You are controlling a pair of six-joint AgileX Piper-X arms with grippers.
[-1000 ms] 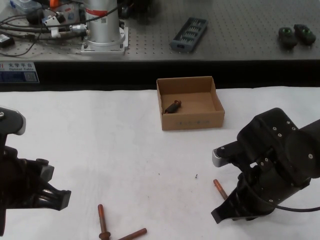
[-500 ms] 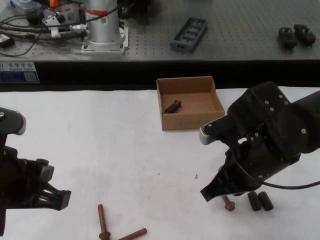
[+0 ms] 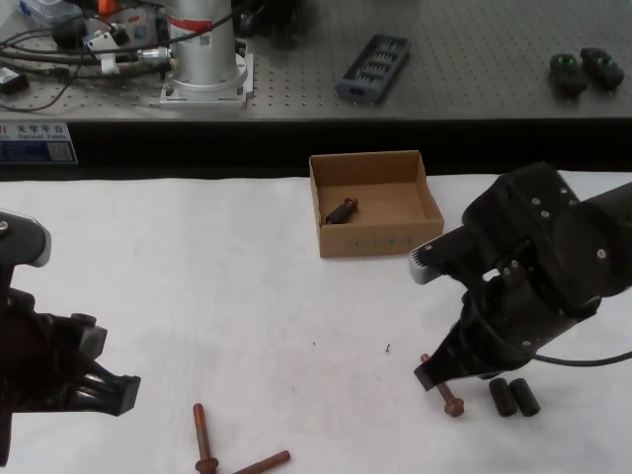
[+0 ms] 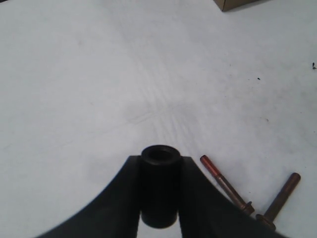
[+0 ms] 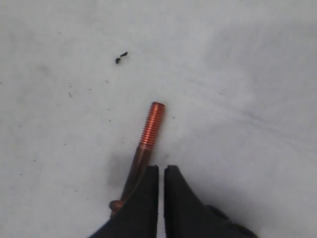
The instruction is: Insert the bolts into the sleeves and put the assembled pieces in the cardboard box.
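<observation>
My left gripper is shut on a black sleeve, held upright with its bore showing, above the white cloth at the bench's near left. Two copper bolts lie on the cloth close beside it. My right gripper is shut with nothing between its fingers, its tips just beside a third copper bolt lying flat. Two black sleeves lie just right of that bolt. The cardboard box holds one assembled piece.
A white cloth covers the bench front. Behind the box runs a dark perforated table with a metal post, cables and a blue bit holder. A small black speck lies on the cloth beyond the bolt.
The right arm has lifted away from the near right corner, uncovering the bolt's head and the two black sleeves. The left arm has kept still with its sleeve.
</observation>
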